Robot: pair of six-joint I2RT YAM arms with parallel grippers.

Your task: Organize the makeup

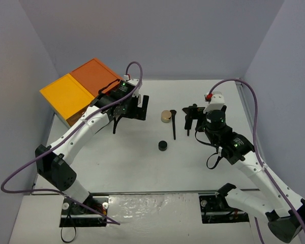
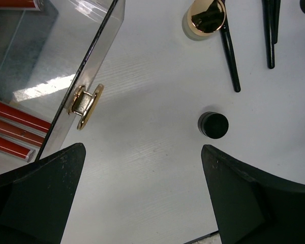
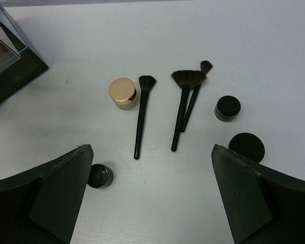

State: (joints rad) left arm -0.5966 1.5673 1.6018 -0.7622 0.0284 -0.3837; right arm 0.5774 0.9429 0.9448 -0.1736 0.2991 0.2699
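Black-handled slim brush (image 3: pixel 140 127) lies three o'clock of the gold-lidded round jar (image 3: pixel 123 93); right end effector (image 3: pixel 150 195), wide and empty like the left end effector (image 2: pixel 142 198), should straddle its handle mid-length.

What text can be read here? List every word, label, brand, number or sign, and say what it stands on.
No text can be read in any view.
Gold-lidded jar: plain lid, no brand showing.
Black brushes and round black compacts: no markings visible.
Red pencils behind the clear drawer front: any print is too blurred to read.
Orange-and-yellow cabinet top: no lettering.
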